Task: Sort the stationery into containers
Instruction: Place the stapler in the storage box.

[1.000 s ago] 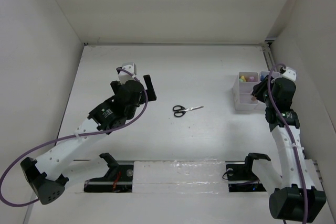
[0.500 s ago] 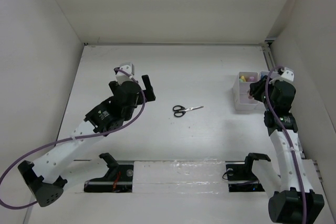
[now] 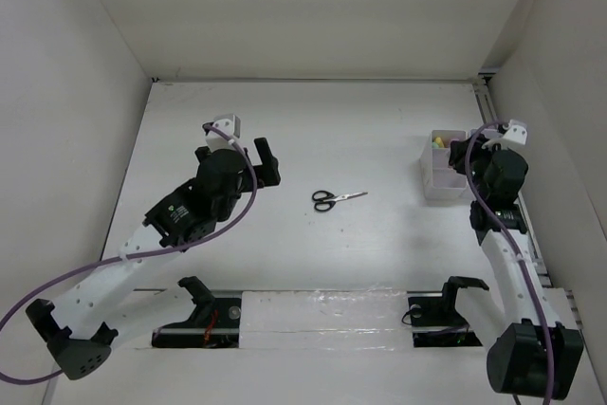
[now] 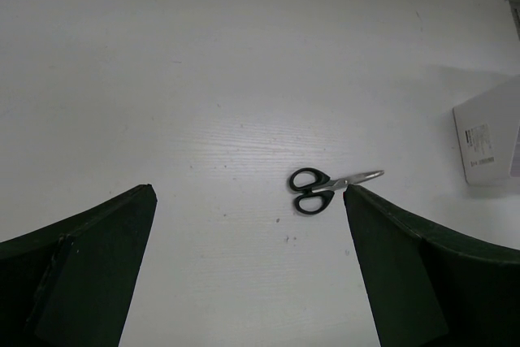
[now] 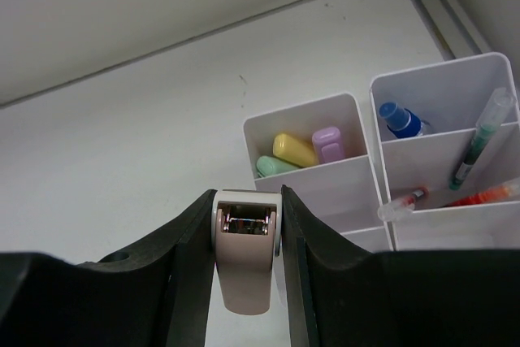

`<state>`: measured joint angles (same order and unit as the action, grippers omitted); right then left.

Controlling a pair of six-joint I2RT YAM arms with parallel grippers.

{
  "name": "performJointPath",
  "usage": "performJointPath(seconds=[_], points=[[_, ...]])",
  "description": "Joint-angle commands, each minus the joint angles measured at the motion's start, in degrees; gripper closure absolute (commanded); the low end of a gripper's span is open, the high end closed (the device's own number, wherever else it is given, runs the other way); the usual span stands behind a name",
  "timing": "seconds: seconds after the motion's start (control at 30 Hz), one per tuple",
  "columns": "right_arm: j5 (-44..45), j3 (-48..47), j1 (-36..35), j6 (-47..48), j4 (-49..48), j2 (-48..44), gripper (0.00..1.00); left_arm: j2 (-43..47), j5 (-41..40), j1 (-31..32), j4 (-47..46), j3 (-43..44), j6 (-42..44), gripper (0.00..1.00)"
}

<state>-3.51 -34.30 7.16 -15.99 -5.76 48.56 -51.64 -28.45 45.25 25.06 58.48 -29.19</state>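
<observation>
Right hand [image 5: 248,215] shifted closer to the white plastic containers [image 5: 325,187] at desk [image 3: 360,130] right edge, clamping pink correction tape [image 5: 246,278]. Left hand [image 4: 248,201] gaped wide; black-handled scissors [image 3: 337,199] lay mid-desk, open room around.

A white table [image 3: 379,130] is filling the middle of the top view, and its surface is showing a faint grain and a few dark specks in the left wrist view. Plain pale walls are closing it in: a back wall [image 3: 313,7], a left wall [image 3: 57,139] and a right wall [image 3: 569,64]. A metal rail [image 3: 486,92] is running along the table's right edge. A glossy clear strip [image 3: 322,315] is lying across the near edge. Even light is casting only soft shadows.
</observation>
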Motion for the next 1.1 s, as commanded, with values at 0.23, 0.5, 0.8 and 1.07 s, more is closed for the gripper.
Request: performJointPath(seconds=[0.23, 0.5, 0.8, 1.07], points=[[18.2, 0.9, -3.9, -11.0, -9.0, 3.6, 1.0, 4.1, 1.6, -0.1, -2.3, -0.4, 1.0, 0.0], [43.9, -4.7, -14.2, -23.4, 2.3, 10.8, 1.0, 4.6, 2.2, -0.1, -2.3, -0.4, 1.0, 0.0], [56.5, -16.4, -17.8, -36.8, 18.1, 22.7, 1.0, 4.1, 1.6, -0.1, -2.3, -0.4, 1.0, 0.0], [59.2, -18.6, -17.8, -39.8, 20.1, 26.9, 1.0, 4.1, 2.2, -0.1, -2.3, -0.4, 1.5, 0.0]])
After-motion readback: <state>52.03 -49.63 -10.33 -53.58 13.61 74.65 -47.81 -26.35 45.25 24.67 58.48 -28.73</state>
